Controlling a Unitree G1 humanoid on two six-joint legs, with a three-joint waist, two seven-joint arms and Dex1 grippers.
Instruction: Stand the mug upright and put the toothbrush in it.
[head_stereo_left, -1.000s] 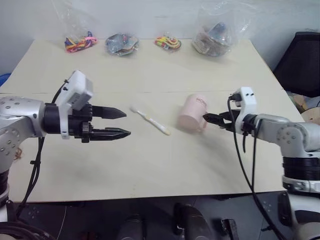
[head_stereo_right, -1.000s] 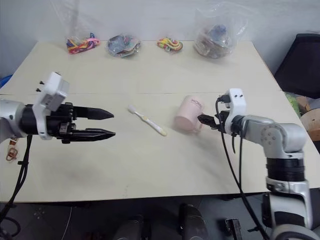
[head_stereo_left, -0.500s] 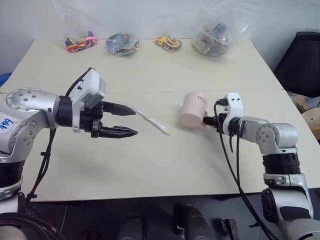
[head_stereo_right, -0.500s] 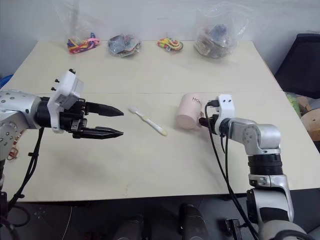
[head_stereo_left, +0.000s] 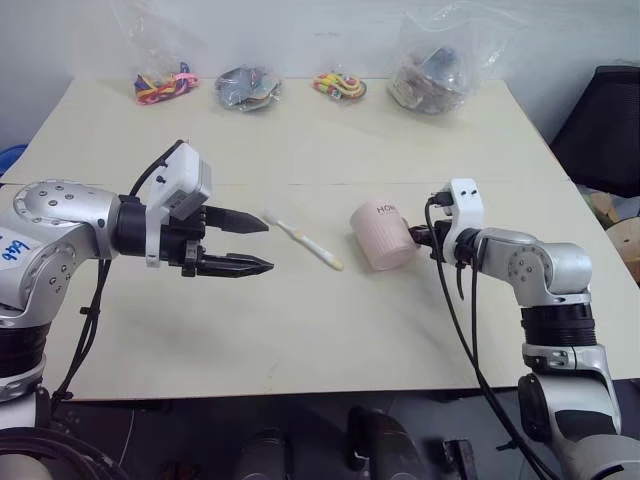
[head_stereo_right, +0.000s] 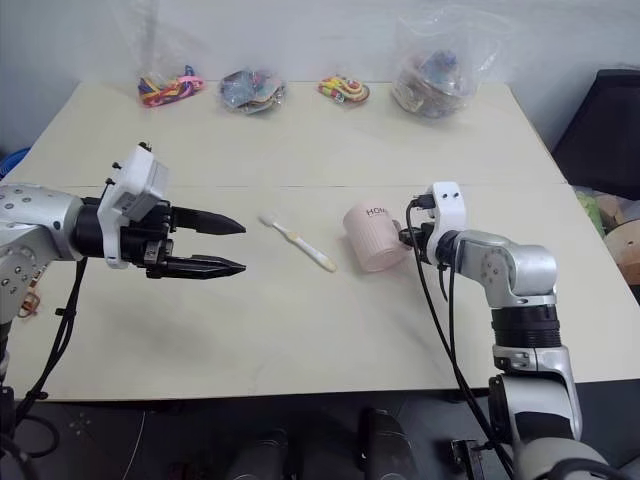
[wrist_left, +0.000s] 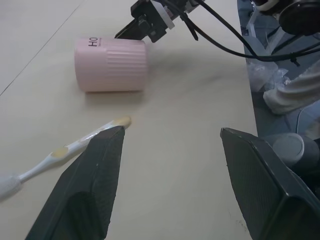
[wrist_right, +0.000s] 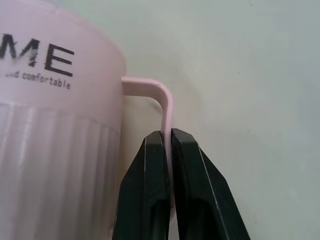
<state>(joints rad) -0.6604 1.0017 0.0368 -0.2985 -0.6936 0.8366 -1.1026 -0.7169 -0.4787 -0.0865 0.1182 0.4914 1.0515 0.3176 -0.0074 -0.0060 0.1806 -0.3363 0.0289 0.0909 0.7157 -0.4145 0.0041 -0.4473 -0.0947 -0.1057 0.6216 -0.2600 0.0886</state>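
The pale pink mug (head_stereo_left: 383, 236) leans on its side at the table's centre right, its lettered rim end turned left and away. My right gripper (head_stereo_left: 418, 237) is shut on the mug's thin side handle (wrist_right: 167, 107), with both black fingers pinching it from the right. The white and pale-yellow toothbrush (head_stereo_left: 303, 240) lies flat on the table just left of the mug. My left gripper (head_stereo_left: 270, 245) hovers open left of the toothbrush's bristle end, with nothing between its fingers; its wrist view shows the toothbrush (wrist_left: 70, 150) and the mug (wrist_left: 111, 65) ahead.
Several clear bags of small items line the table's far edge (head_stereo_left: 160, 82) (head_stereo_left: 243, 88) (head_stereo_left: 338, 84) (head_stereo_left: 430, 60). A black chair (head_stereo_left: 605, 120) stands off the right side. Bare tabletop (head_stereo_left: 300, 330) lies in front of the mug and toothbrush.
My right gripper has shut on the mug's handle. The mug has turned where it lies, its rim end swinging left. The left gripper has stayed open and in place.
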